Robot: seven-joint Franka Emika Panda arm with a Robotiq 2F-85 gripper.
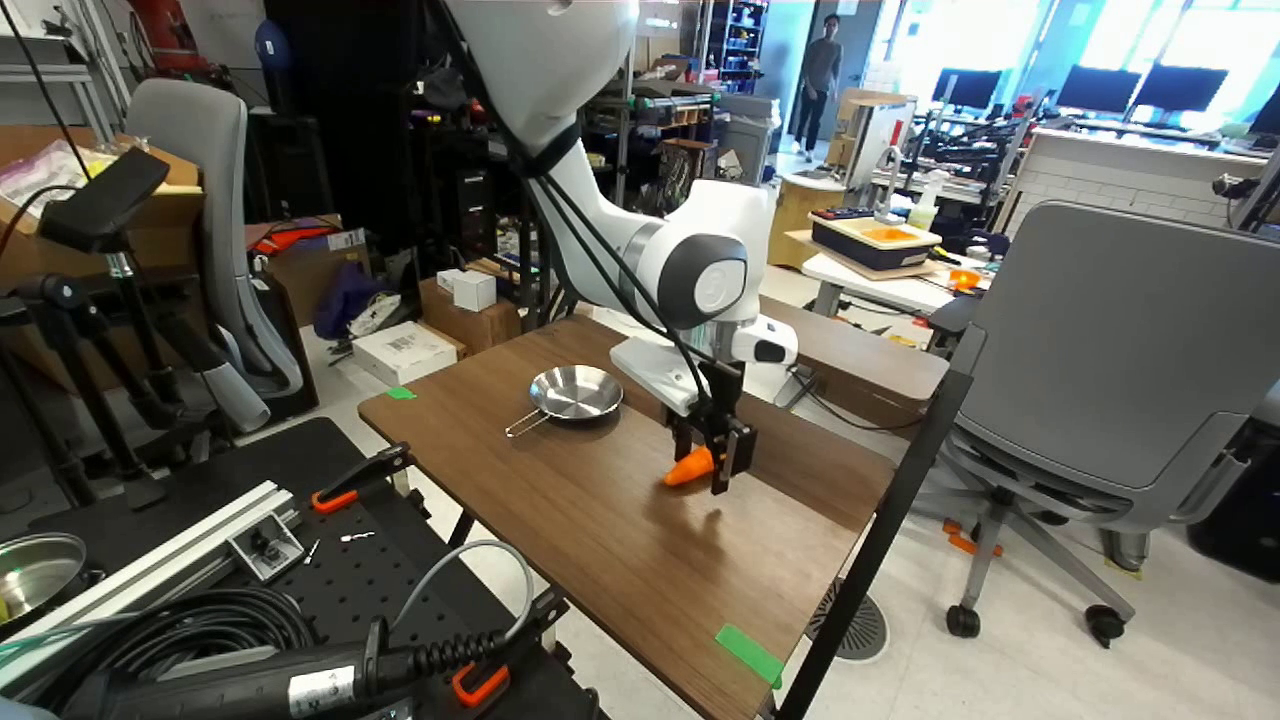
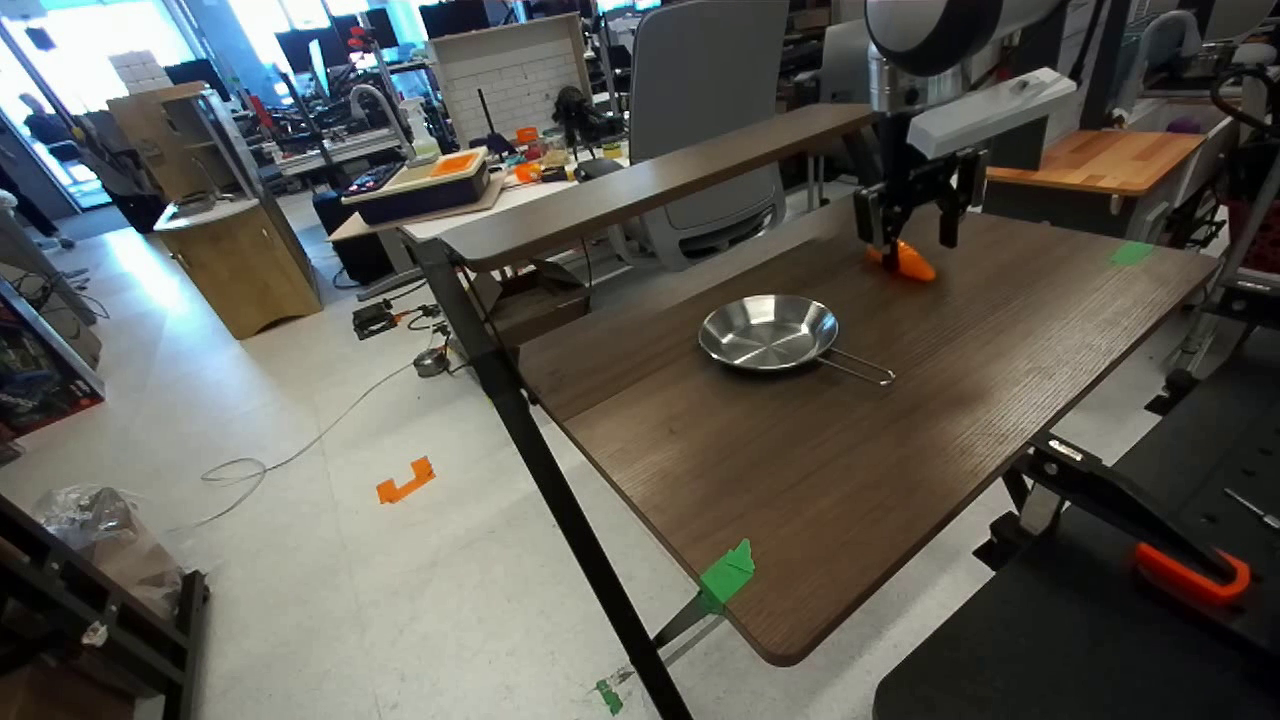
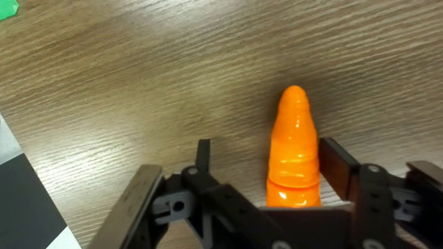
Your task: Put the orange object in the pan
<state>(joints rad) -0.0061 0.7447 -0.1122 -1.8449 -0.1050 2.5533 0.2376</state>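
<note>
The orange object point(image 3: 294, 148), shaped like a carrot, lies on the brown table with its narrow end pointing up in the wrist view. My gripper point(image 3: 264, 152) is lowered around it and stands open. The right finger point(image 3: 337, 166) is against or very close to the object's side, while a clear gap separates the left finger point(image 3: 203, 152) from it. The object's thick end is hidden behind the gripper body. In an exterior view, the silver pan point(image 1: 577, 393) rests upright on the table, apart from the gripper; its wire handle point(image 2: 860, 371) shows too.
The table point(image 1: 600, 520) carries green tape point(image 1: 750, 655) near its edges. A raised wooden shelf point(image 2: 660, 185) runs along one side, and a black bar point(image 1: 880, 540) slants up past the table's end. A black cart with cables point(image 1: 200, 630) stands alongside.
</note>
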